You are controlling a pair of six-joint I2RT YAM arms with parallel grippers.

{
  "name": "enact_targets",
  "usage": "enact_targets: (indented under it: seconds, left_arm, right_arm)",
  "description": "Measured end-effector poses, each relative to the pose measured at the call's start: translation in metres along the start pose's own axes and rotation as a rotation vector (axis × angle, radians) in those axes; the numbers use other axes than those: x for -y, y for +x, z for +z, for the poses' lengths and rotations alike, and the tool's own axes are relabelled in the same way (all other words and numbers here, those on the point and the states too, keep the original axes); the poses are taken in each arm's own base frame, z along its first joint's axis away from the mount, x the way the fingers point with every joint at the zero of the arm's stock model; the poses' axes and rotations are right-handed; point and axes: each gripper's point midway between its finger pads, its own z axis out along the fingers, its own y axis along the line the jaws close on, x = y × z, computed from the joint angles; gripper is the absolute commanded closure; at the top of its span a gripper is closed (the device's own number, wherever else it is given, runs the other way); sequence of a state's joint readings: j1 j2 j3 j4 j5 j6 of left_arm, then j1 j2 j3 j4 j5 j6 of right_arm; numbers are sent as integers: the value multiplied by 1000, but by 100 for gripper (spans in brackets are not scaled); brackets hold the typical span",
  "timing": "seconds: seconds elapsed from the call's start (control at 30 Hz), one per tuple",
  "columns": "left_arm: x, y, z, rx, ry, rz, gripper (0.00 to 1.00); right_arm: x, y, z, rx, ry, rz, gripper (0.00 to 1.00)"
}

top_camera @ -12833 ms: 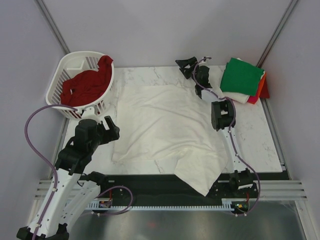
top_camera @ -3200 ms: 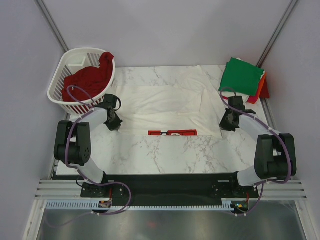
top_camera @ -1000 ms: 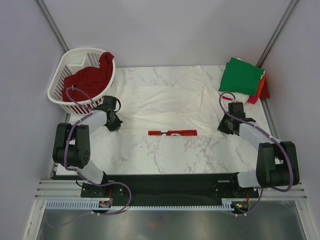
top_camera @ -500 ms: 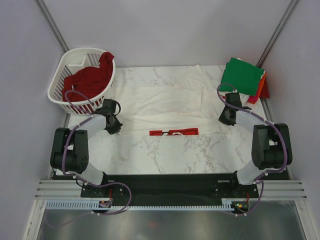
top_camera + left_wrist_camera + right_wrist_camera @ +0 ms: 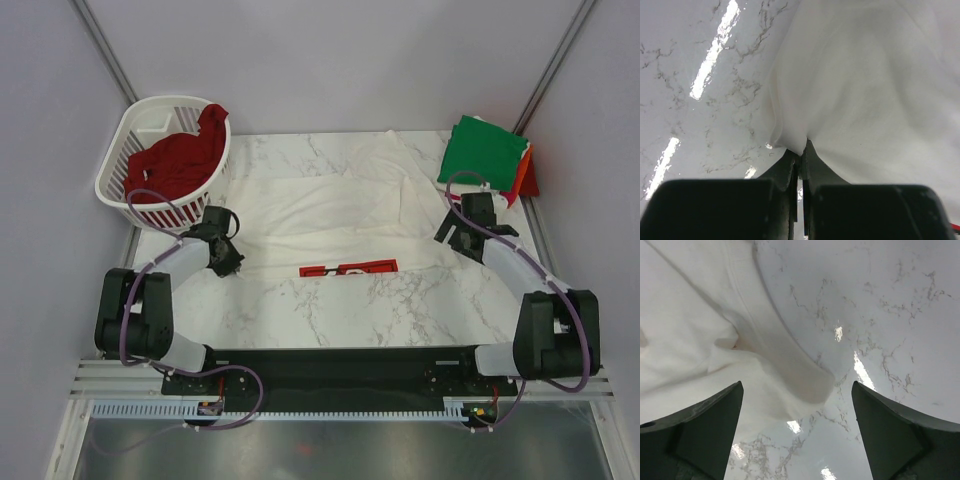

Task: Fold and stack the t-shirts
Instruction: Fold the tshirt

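**Top external view: white Coke tee mid-fold, left corner pinched, right corner lying loose**

Going left to right. The white basket (image 5: 120,180) is sitting at the far left with a dark red tee (image 5: 175,160) slumping over its rim, so that one is waiting its turn.

Just near of it, the left gripper (image 5: 232,262) is lying low on the table (image 5: 350,310). Its fingers are pressed together, pinching the near-left corner of the white tee (image 5: 330,205). My guess is it's pinning that corner so the folded edge lies straight.

The tee is stretching across the middle of the table, with a strip of red print (image 5: 348,269) peeking out along its near edge. The far part is looking rumpled around the sleeve.

On the right, the right gripper (image 5: 452,232) is hanging over the near-right corner with its fingers spread wide. The wrist view shows cloth resting loose between them, nothing gripped.

At the far right, the green tee (image 5: 485,150) is topping the stack, with the orange one (image 5: 524,170) poking out underneath.

Nothing is blocking the fold itself. The stack is sitting close behind the right gripper though, and the basket is crowding the left arm.
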State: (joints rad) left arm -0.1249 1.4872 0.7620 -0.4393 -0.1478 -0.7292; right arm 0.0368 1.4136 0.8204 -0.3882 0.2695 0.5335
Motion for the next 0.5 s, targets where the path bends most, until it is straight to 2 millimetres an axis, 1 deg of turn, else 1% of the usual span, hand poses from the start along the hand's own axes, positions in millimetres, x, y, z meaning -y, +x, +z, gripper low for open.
enact_targets:
  seconds: [0.1, 0.13, 0.2, 0.23, 0.3, 0.33, 0.4, 0.47, 0.5]
  left_arm:
    - [-2, 2, -1, -1, 2, 0, 98]
    - [-2, 2, -1, -2, 1, 0, 98]
    - [-2, 3, -2, -3, 2, 1, 98]
    - [-2, 4, -2, -3, 2, 2, 98]
    - [-3, 4, -3, -4, 1, 2, 98]
    - [-3, 5, -3, -5, 0, 2, 98]
    - [-4, 5, -3, -4, 1, 2, 98]
    - [-4, 6, -3, -5, 0, 2, 98]
    - [-4, 6, -3, -5, 1, 3, 98]
  right_arm:
    - [-2, -10, -20, 52, -39, 16, 2]
    - [-3, -12, -23, 58, -49, 20, 3]
    - [-4, -6, -23, 44, -62, 21, 9]
    - [-4, 2, -21, 26, -72, 23, 13]
    - [0, 26, -14, -38, -76, 19, 17]
    - [3, 39, -11, -73, -73, 17, 22]
    - [9, 61, -5, -136, -67, 15, 25]
    - [11, 72, -1, -169, -56, 15, 29]
    - [8, 68, 0, -159, -71, 21, 30]
